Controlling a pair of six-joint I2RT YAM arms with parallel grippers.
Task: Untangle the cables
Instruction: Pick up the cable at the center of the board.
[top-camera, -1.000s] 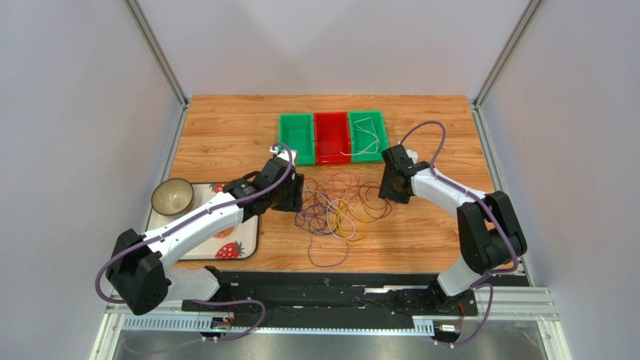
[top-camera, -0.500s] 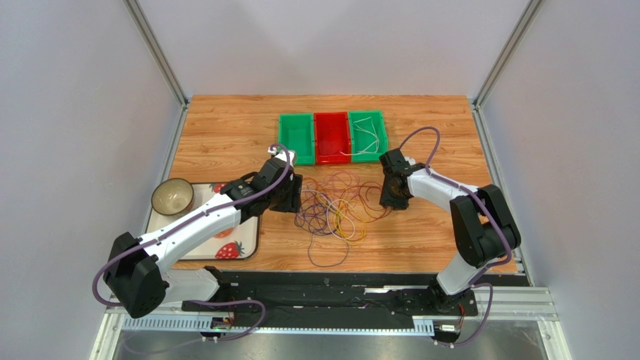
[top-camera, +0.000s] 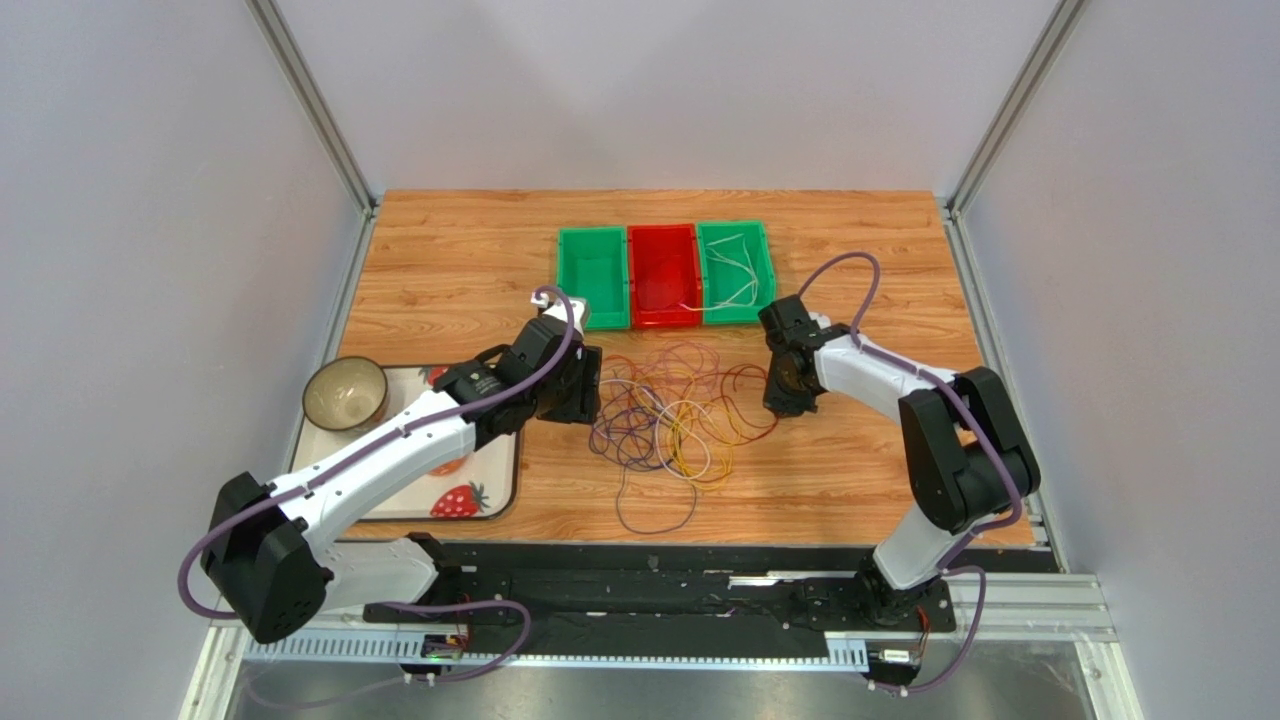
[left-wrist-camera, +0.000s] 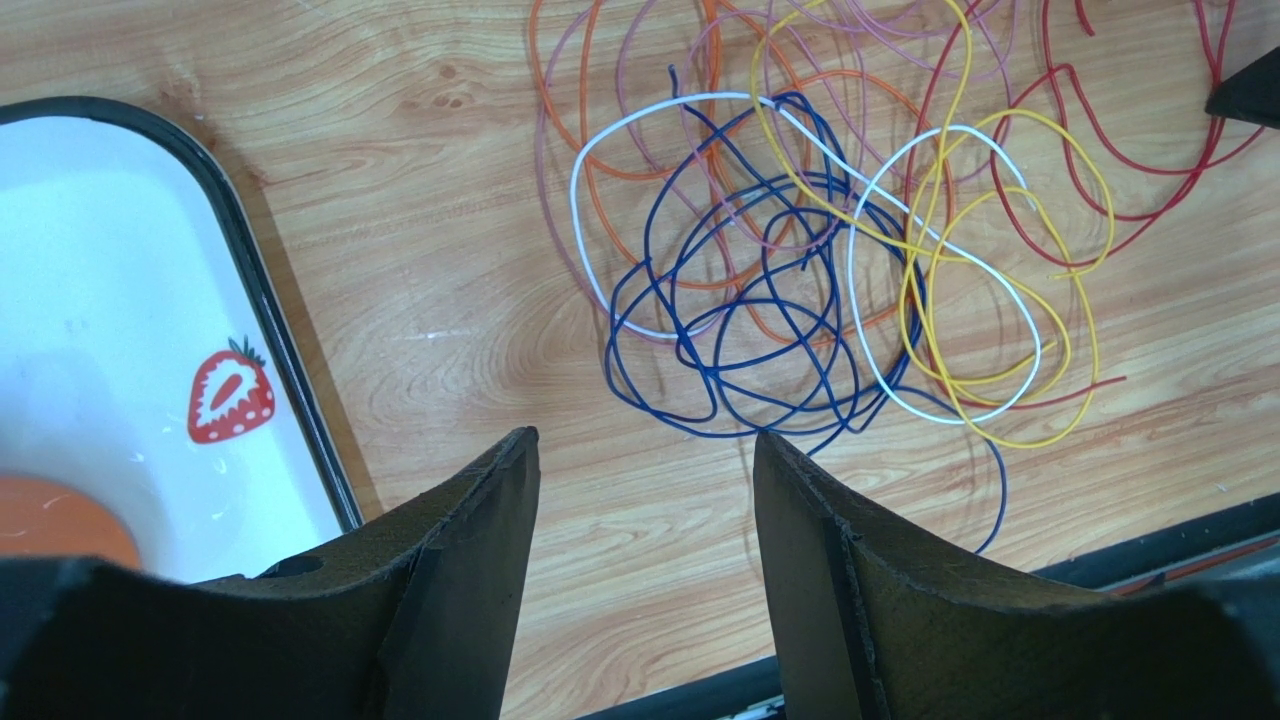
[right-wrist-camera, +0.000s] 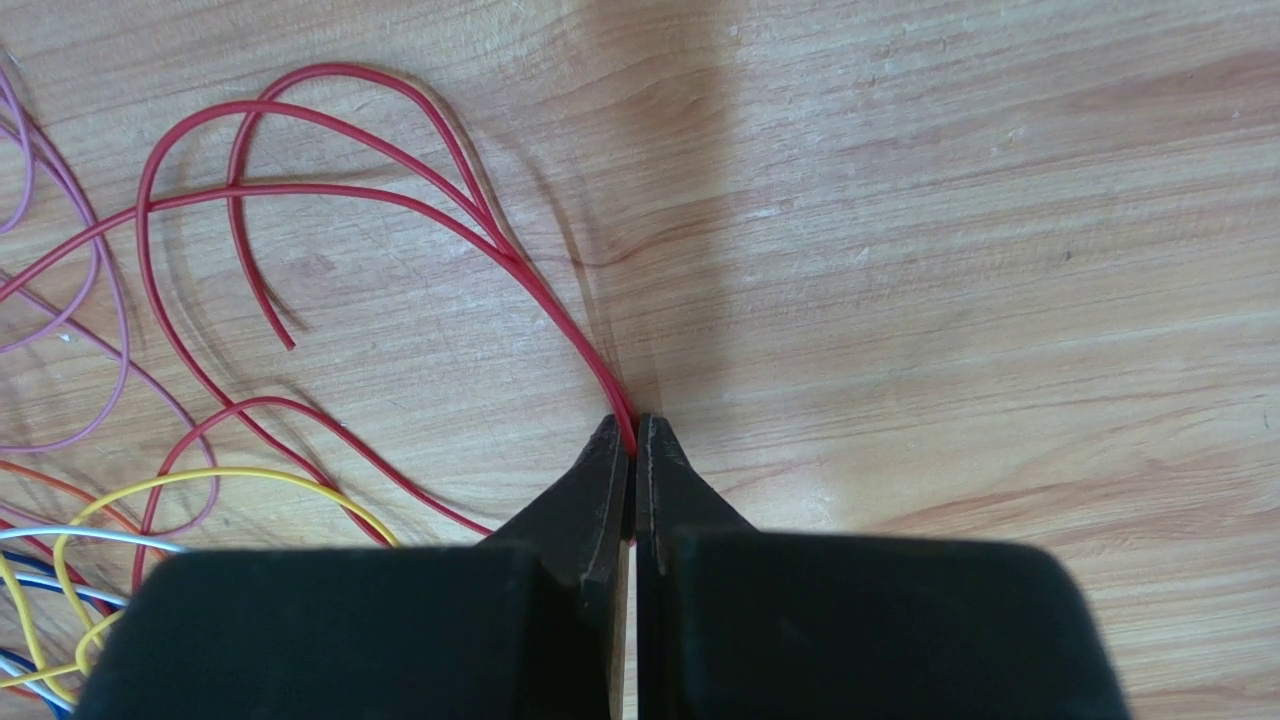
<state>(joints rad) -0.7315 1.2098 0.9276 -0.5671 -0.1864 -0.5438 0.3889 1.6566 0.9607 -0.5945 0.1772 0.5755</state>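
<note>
- Broadly, the tangle of thin, glossy looped cables (top-camera: 676, 413) in blue, yellow, white, orange, lilac and red lies flat on the pale wood-grain surface (top-camera: 451, 255). Its long axis runs left to right between the two arms, and one purple loop trails toward the near edge.
- Seen from the left wrist, the cables (left-wrist-camera: 851, 285) are round overlapping loops with no single heading. Blue and white sit nearest that camera, yellow and red farther right.
- One red cable (right-wrist-camera: 559, 327) runs diagonally from the right claw (right-wrist-camera: 633, 428) up and leftward, then curls back into narrow arches.
- That right claw (top-camera: 784, 402) sits at the tangle's right edge, its black tapered tips pressed together, pinching the red cable where it meets them.
- At the tangle's left edge, the left claw (left-wrist-camera: 639, 450) is spread wide and holds nothing; the loops lie just beyond its fingertips, apart from them.
- Beside it lies a white, black-rimmed tray (left-wrist-camera: 286, 345) printed with a strawberry.
</note>
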